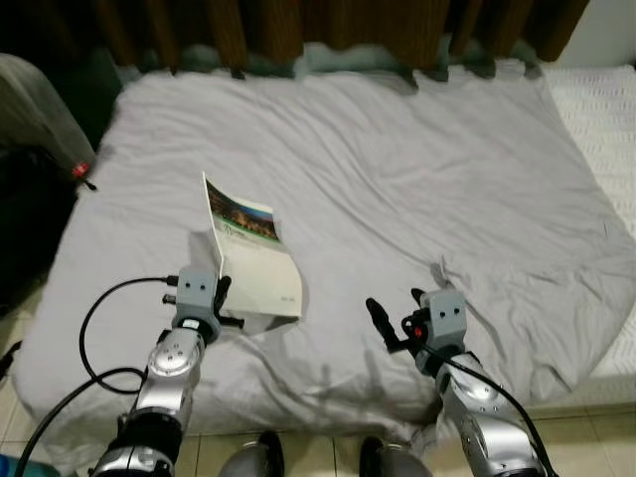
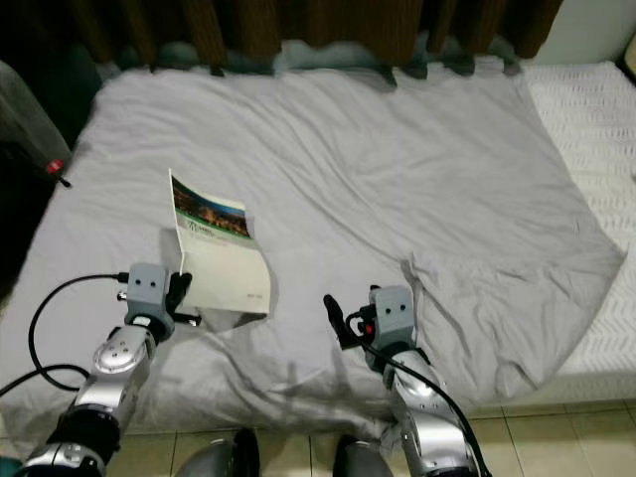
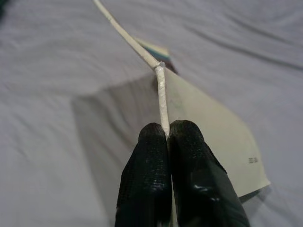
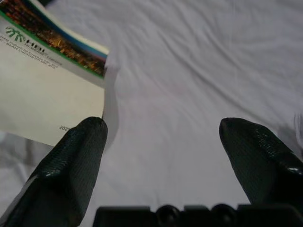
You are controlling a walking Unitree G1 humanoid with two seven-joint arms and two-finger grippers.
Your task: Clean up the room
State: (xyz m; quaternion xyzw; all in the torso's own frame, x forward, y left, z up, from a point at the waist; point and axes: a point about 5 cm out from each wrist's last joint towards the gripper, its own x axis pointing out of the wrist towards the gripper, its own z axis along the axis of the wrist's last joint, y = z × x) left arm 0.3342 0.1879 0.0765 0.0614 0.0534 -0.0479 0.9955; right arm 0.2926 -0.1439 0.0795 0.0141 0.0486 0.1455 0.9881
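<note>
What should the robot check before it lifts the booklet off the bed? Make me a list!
1. Left tool pinching the booklet: ok, fingers shut on its edge.
2. Booklet lifted off the grey sheet: ok, tilted up.
3. Booklet flat: not ok, the edge is kinked above the grip.
4. Right tool free to help: ok, open, apart from the booklet.
5. Place to put the booklet: cannot tell.

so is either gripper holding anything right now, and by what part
The left gripper is shut on the thin white booklet with a green-banded cover photo, pinching its near edge above the grey bedsheet. The right gripper is open and holds nothing.
</note>
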